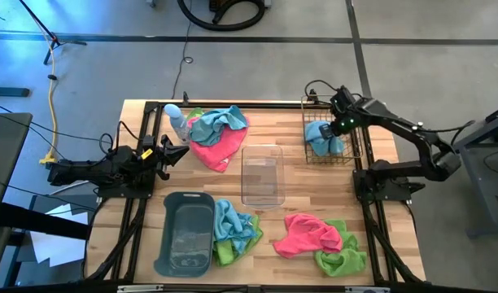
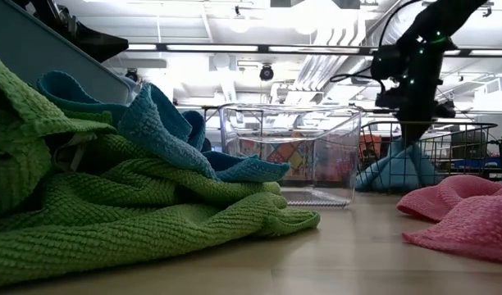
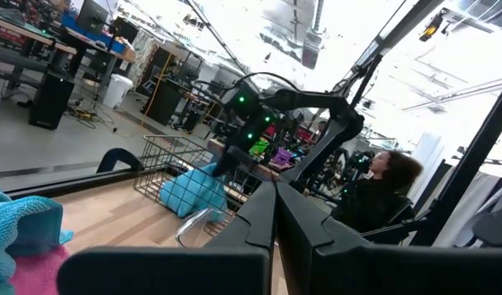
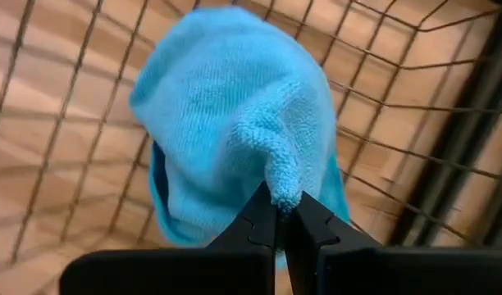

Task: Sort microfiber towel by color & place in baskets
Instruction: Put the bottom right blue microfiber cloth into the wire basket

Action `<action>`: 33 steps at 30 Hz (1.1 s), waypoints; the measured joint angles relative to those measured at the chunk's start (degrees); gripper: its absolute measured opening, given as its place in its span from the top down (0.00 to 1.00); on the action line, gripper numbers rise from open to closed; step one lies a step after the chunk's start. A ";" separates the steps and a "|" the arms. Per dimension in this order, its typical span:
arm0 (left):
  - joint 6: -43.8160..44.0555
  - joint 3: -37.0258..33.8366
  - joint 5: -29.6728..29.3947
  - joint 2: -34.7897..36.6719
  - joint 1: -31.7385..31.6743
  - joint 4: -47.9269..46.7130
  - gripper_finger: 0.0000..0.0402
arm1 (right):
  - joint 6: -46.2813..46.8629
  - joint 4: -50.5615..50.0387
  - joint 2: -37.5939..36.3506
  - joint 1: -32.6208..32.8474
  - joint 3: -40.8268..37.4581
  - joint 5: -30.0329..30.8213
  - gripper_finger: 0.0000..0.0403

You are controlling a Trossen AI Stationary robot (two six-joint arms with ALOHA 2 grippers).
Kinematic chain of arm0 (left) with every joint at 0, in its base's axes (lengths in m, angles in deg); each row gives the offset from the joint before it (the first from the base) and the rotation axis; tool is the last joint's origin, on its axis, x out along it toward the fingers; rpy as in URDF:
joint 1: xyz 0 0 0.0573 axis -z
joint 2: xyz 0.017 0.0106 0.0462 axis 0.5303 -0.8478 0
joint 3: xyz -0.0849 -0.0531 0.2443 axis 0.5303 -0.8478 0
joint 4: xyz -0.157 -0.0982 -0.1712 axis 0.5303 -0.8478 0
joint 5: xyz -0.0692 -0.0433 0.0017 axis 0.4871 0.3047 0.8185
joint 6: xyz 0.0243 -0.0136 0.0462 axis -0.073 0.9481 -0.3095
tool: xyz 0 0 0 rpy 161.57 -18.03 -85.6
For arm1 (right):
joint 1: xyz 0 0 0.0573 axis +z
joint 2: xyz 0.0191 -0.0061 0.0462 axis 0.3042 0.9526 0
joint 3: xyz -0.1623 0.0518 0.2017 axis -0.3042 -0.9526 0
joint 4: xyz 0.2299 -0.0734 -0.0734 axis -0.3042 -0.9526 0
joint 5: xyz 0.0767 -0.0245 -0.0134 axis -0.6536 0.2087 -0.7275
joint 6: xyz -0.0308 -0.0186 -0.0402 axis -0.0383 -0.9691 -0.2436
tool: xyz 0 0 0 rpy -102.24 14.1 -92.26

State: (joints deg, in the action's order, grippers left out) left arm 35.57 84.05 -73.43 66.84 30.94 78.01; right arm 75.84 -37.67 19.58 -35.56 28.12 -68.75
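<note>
Right gripper (image 4: 280,215) sits over the wire-mesh basket (image 1: 356,152) at 2 o'clock on the surface (image 1: 290,130), fingers pinched tight on a fold of a light blue towel (image 4: 226,123) that hangs inside it. Left gripper (image 1: 174,153) waits at 9 o'clock, fingers fully closed, holding nothing. Clear bin (image 1: 262,176) at centre, dark grey tub (image 1: 186,234) at 7. Blue, pink and green towels piled at 11 (image 1: 219,134), 6 (image 1: 234,229) and 5 (image 1: 322,238).
</note>
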 joint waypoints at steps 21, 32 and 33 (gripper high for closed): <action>-0.01 0.00 0.00 0.00 0.00 -0.02 1.00 | 10.38 6.81 6.95 1.77 -1.35 0.67 1.00; -0.01 0.00 0.00 0.00 0.00 -0.02 1.00 | 11.95 6.78 7.80 2.08 -1.07 2.59 0.73; -0.01 -0.02 0.00 0.00 0.00 0.00 1.00 | 12.01 6.77 7.80 2.08 -0.83 2.52 0.69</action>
State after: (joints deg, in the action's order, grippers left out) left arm 35.57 84.03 -73.43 66.83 30.94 78.01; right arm 87.85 -30.89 27.38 -33.49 27.29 -66.23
